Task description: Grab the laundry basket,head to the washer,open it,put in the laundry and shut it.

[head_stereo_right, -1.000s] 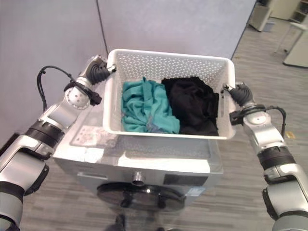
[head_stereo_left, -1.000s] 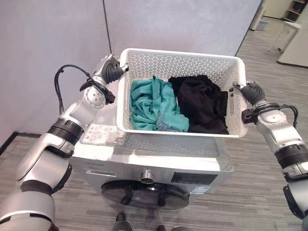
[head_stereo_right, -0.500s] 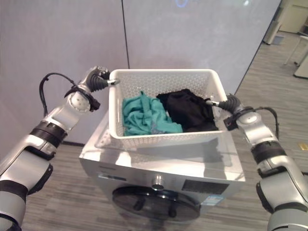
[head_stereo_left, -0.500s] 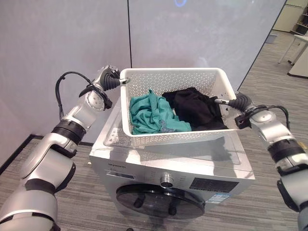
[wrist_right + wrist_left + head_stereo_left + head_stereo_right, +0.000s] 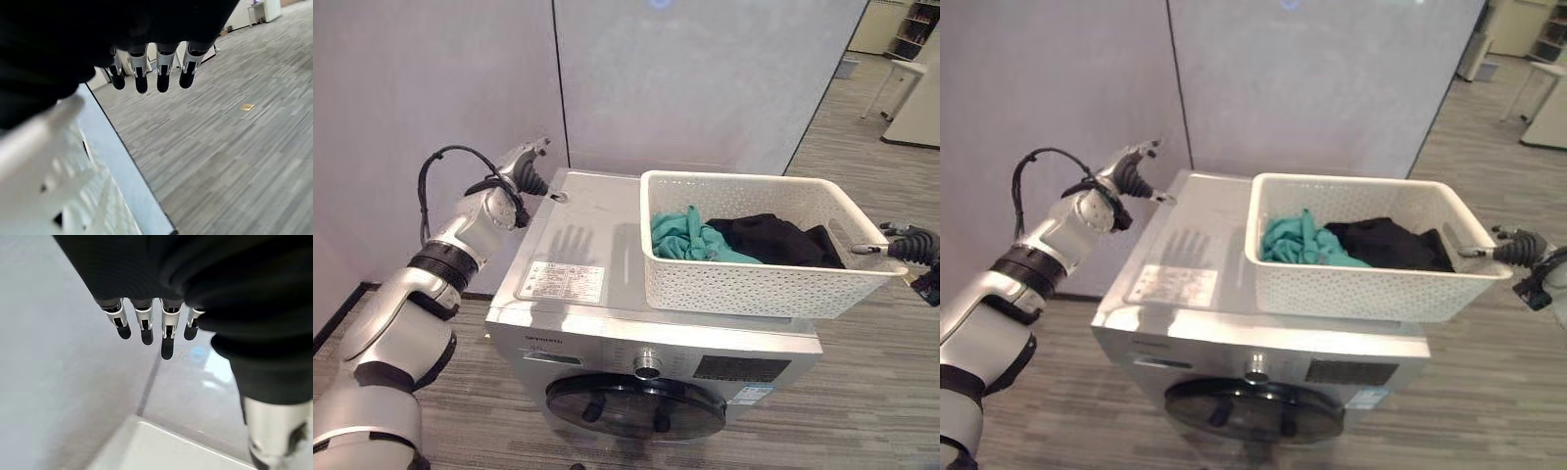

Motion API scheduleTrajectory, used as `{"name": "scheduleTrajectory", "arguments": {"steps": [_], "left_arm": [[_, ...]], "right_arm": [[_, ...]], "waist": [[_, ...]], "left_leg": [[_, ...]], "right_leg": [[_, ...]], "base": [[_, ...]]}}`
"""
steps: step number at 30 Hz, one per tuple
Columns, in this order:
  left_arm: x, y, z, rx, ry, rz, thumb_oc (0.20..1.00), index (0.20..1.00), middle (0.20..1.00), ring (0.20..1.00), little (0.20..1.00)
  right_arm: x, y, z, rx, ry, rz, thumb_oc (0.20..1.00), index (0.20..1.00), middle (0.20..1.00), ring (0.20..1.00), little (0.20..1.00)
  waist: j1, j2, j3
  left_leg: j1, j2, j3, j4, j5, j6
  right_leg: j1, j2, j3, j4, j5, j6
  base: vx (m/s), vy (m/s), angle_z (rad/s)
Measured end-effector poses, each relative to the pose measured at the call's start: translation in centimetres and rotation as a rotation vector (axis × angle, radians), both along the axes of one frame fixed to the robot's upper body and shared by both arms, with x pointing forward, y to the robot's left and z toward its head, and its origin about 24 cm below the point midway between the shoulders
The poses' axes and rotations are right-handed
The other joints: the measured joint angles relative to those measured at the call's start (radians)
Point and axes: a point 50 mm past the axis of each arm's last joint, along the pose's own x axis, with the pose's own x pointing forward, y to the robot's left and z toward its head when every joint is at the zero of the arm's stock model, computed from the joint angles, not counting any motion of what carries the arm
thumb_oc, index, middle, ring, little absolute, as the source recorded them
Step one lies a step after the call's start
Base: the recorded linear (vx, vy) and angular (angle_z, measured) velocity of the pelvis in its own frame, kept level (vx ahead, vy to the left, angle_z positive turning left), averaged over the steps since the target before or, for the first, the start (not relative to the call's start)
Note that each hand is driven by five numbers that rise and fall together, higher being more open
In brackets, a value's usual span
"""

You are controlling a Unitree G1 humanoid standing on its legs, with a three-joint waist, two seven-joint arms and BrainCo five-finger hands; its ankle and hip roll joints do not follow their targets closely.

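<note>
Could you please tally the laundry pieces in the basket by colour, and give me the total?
Teal: 1, the teal garment at the robot's-left end of the white basket on the washer.
Black: 1, the black garment beside it.
Total: 2 visible bundles.

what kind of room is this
Probably an office or lab space, not a home laundry: plain partition walls, grey plank flooring, shelving beyond, and a lone washer bearing a laundry basket.

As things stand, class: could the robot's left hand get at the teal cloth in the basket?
Probably yes: the left hand is open, and the basket has no lid, so the teal cloth lies uncovered.
</note>
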Motion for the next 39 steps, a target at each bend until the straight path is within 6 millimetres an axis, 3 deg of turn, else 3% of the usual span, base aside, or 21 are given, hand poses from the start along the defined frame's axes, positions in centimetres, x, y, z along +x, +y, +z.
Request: {"name": "scheduleTrajectory", "arguments": {"steps": [3,7,14,25,30,33,39], "left_arm": [[0.1,1.5,0.7,-0.015,-0.007,0.076,1.000,1.000,1.000,1.000,1.000],[0.1,1.1,1.0,-0.013,-0.021,0.059,1.000,1.000,1.000,1.000,1.000],[-0.3,0.2,2.2,-0.037,-0.104,-0.001,1.000,1.000,1.000,1.000,1.000],[-0.7,1.3,0.6,-0.054,-0.073,0.029,1.000,1.000,1.000,1.000,1.000],[-0.7,1.6,0.4,-0.054,-0.067,0.043,1.000,1.000,1.000,1.000,1.000],[-0.8,2.0,0.4,-0.048,-0.063,0.052,1.000,1.000,1.000,1.000,1.000],[-0.9,2.2,0.4,-0.045,-0.062,0.056,1.000,1.000,1.000,1.000,1.000]], "right_arm": [[2.7,3.1,-0.6,0.066,-0.022,0.072,1.000,1.000,1.000,1.000,1.000],[3.1,3.8,-0.9,0.104,-0.049,0.081,1.000,1.000,1.000,1.000,1.000],[3.5,4.2,-1.0,0.140,-0.087,0.078,1.000,1.000,1.000,1.000,1.000],[4.0,5.3,-2.0,0.176,-0.087,0.088,1.000,1.000,1.000,1.000,1.000],[4.3,6.2,-2.6,0.215,-0.077,0.110,1.000,1.000,1.000,1.000,1.000],[4.4,8.3,-2.6,0.250,-0.065,0.209,1.000,1.000,1.000,1.000,1.000],[3.6,9.0,-2.8,0.309,-0.064,0.253,1.000,1.000,1.000,1.000,1.000]], "waist": [[-0.011,0.001,0.001],[0.007,0.004,0.002],[0.029,0.002,0.003],[0.059,-0.016,0.006],[0.060,-0.034,0.002],[0.058,-0.038,0.000],[0.062,-0.043,-0.002]], "left_leg": [[0.005,0.002,0.006,-0.003,-0.001,-0.001],[0.004,0.003,0.005,-0.004,-0.001,-0.001],[-0.006,0.004,0.004,-0.005,0.002,0.001],[-0.008,0.016,0.001,-0.005,0.003,-0.001],[-0.008,0.016,0.001,-0.005,0.003,-0.001],[-0.006,0.018,0.004,-0.005,0.003,-0.001],[-0.008,0.017,0.002,-0.005,0.003,-0.001]], "right_leg": [[0.000,0.002,0.010,-0.007,0.002,0.000],[0.000,0.003,0.009,-0.006,0.002,0.000],[-0.008,0.004,0.006,-0.001,0.006,-0.001],[-0.010,0.016,0.000,-0.007,0.006,-0.007],[-0.009,0.017,0.000,-0.007,0.006,-0.007],[-0.009,0.017,0.004,-0.007,0.006,-0.007],[-0.009,0.017,0.001,0.000,0.006,-0.008]], "base": [[0.01,0.002,-0.08],[0.00,0.000,0.00],[0.00,0.000,0.00],[0.00,0.000,0.00],[0.00,0.000,0.00],[0.00,0.005,-0.03],[0.00,0.000,0.00]]}}
